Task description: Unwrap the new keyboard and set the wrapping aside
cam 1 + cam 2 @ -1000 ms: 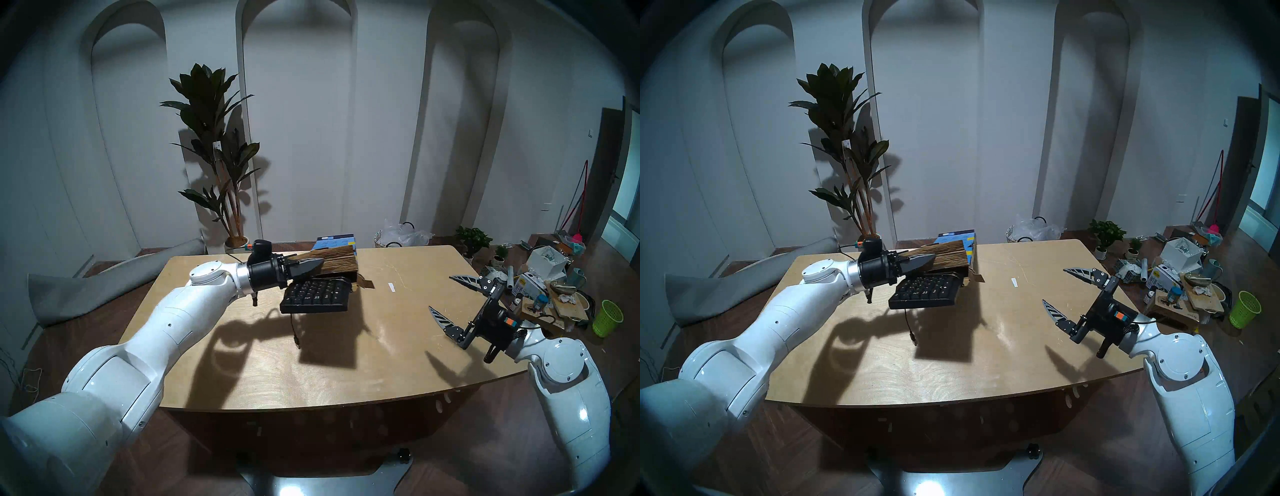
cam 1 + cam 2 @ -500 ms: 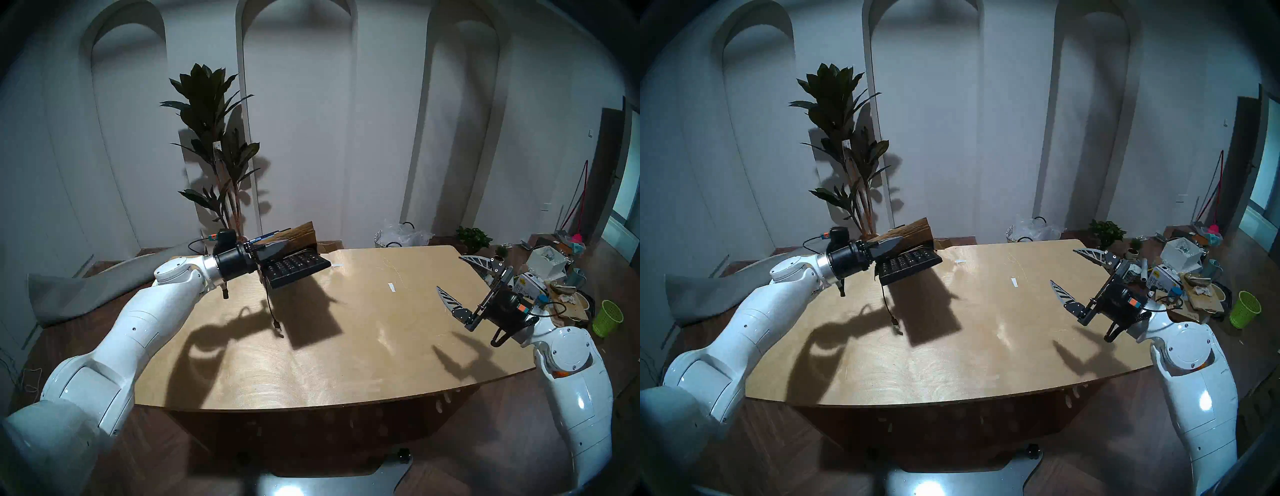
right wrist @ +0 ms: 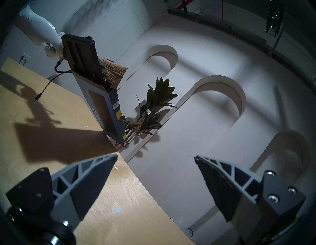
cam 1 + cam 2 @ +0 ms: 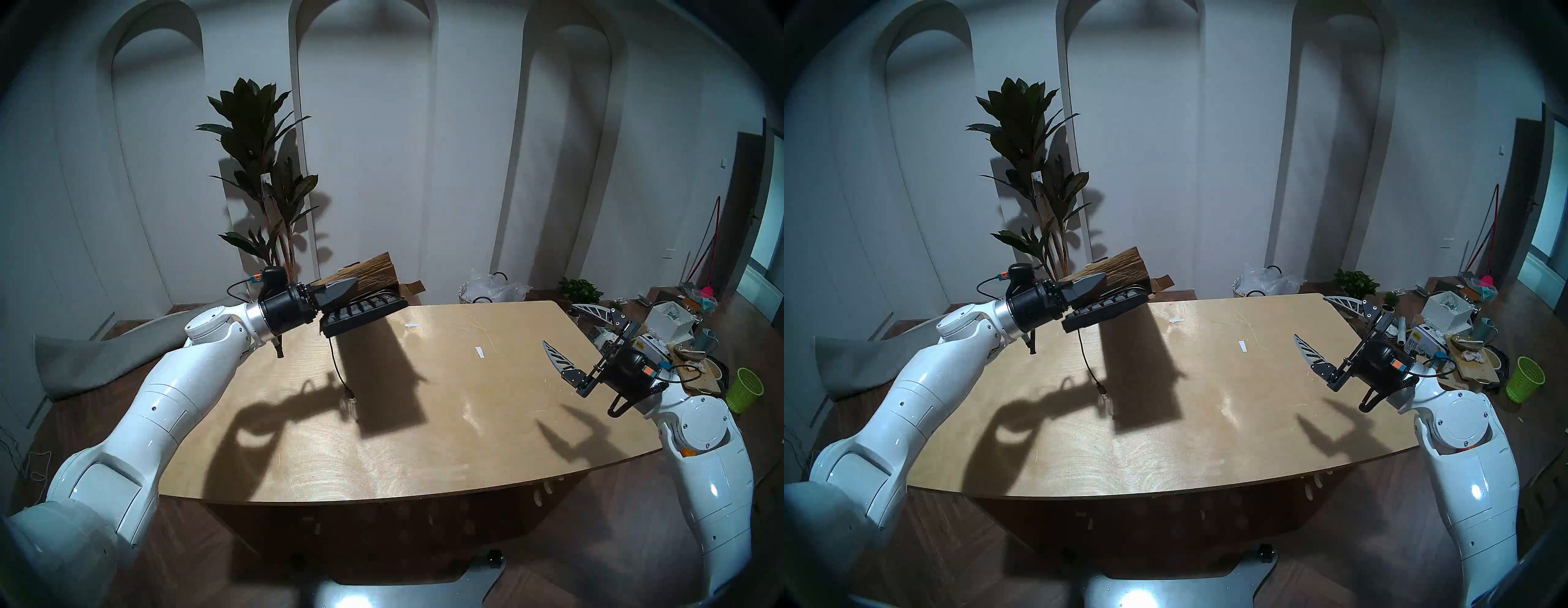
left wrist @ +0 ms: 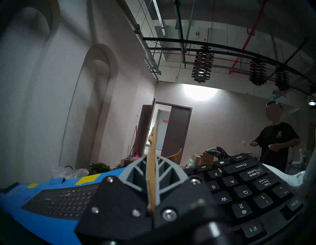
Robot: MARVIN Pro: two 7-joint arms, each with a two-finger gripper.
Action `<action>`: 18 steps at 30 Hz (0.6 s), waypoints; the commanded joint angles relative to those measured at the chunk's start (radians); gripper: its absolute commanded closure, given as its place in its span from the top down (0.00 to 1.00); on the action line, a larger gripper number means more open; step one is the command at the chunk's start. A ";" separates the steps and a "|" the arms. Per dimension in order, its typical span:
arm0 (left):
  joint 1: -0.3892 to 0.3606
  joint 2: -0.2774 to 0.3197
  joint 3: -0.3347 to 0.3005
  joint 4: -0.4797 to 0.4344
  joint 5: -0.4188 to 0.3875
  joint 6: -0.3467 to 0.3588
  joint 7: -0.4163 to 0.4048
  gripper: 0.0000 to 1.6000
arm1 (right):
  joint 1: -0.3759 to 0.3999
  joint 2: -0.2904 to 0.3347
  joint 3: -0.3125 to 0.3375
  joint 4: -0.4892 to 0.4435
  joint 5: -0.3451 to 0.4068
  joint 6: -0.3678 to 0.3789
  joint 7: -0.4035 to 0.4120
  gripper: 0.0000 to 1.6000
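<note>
Where the white left arm reaches in from the lower left of the head view, the left gripper (image 4: 339,289) is pinched tight on a brown cardboard flap (image 5: 152,171) of the box (image 3: 109,109), holding it in the air over the far left corner of the table (image 4: 424,446). The left wrist view shows the flap squeezed edge-on between the fingers (image 5: 135,172), with the blue printed face of the box at lower left. The keyboard (image 4: 362,312) sticks partway out of the box's open end, just right of the gripper, keys up and tilted; its far part is still inside. Its thin cable (image 4: 337,361) hangs down, the plug (image 4: 350,392) dangling just above the tabletop. Behind stands a tall potted plant (image 4: 263,170) in the upper middle-left. Two small white scraps (image 4: 480,352) lie on the bare wood at centre right. At the right edge the right gripper (image 4: 572,335) hovers with fingers spread wide, holding nothing. Beyond it, floor clutter and a green basket (image 4: 743,389) fill the far right.
</note>
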 commanded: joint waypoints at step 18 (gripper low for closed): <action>0.137 0.067 -0.077 -0.298 0.002 0.019 0.233 0.00 | 0.037 0.003 0.013 0.037 0.033 -0.027 -0.004 1.00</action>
